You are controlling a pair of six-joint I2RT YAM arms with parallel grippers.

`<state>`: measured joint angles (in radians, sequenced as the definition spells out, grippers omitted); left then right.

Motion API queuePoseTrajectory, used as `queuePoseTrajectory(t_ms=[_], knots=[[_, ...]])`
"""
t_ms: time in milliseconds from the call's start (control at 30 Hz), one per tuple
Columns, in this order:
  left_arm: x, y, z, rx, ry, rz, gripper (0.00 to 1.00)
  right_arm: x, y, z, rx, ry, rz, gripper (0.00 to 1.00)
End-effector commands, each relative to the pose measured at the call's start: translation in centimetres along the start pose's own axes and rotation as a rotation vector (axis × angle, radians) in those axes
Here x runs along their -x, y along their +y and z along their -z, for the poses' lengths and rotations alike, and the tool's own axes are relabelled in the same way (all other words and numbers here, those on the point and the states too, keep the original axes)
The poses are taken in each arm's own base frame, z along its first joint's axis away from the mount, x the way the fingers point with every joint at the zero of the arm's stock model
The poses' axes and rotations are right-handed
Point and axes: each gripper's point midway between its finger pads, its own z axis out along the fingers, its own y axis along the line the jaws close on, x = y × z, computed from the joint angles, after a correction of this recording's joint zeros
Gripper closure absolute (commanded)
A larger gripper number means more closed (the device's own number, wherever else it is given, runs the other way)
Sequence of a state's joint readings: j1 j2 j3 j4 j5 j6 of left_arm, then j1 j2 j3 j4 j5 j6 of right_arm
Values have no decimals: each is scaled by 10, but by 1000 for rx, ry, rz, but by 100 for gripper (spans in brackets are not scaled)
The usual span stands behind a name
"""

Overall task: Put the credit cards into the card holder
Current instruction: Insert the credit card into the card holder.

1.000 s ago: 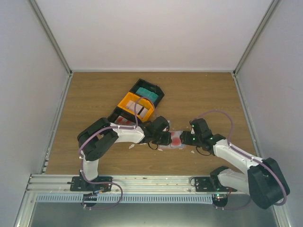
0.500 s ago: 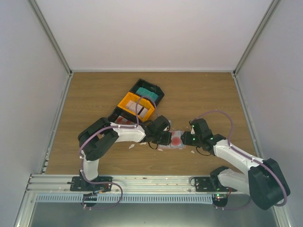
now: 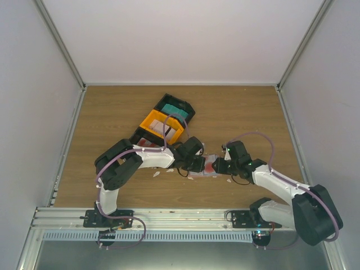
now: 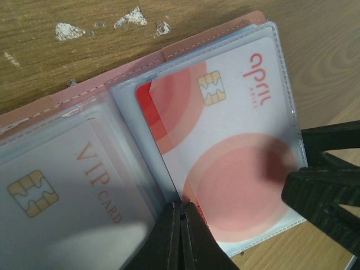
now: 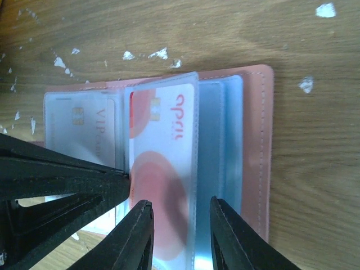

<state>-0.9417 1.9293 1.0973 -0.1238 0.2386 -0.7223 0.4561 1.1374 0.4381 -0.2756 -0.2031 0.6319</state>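
Left wrist view looks right down on the open card holder [image 4: 79,98], which lies flat on the table [image 4: 315,67]. A white and red card [image 4: 236,152] sits inside a clear sleeve [image 4: 284,84] on the side at 3 o'clock. A VIP card [image 4: 62,185] sits in another sleeve at 8 o'clock. The left tool [image 4: 181,212] has its fingers pressed together, with the tip down on the fold between the two. I cannot tell if a thin bit of sleeve is caught in it.

Right wrist view shows the right tool [image 5: 180,205] with its fingers spread, one on each side of the sleeve's long edge. Nothing is pinched that I can see.

I think things could go wrong here. If the right tool squeezes and pulls, the clear sleeve may bend, or the white and red card may slide out. The left tool pins only one small spot, so the card holder could spin or skid. The two tools are very near each other and could bump.

Only the right wrist view shows the spare blue sleeves [image 5: 222,140] at 3 o'clock and the whole width of the card holder. Only the top view shows the black and orange tray [image 3: 163,121], at 11 o'clock from the card holder. But there the tools hide most of the card holder.
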Motion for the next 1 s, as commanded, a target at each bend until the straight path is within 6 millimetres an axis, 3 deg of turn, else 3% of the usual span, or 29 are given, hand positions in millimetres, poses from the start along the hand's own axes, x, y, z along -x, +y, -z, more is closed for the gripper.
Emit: queuePoseTrajectory(t_ms=[0, 367, 733, 967], knots=[[-15, 20, -12, 58, 54, 7, 98, 0, 14, -2, 74, 17, 32, 71], [-2, 11, 2, 47, 10, -17, 94, 1, 31, -8, 172, 30, 22, 73], [17, 21, 49, 119, -70, 22, 80, 7, 40, -10, 206, 34, 42, 69], [33, 19, 74, 92, -132, 20, 78, 11, 55, -9, 268, 43, 64, 65]])
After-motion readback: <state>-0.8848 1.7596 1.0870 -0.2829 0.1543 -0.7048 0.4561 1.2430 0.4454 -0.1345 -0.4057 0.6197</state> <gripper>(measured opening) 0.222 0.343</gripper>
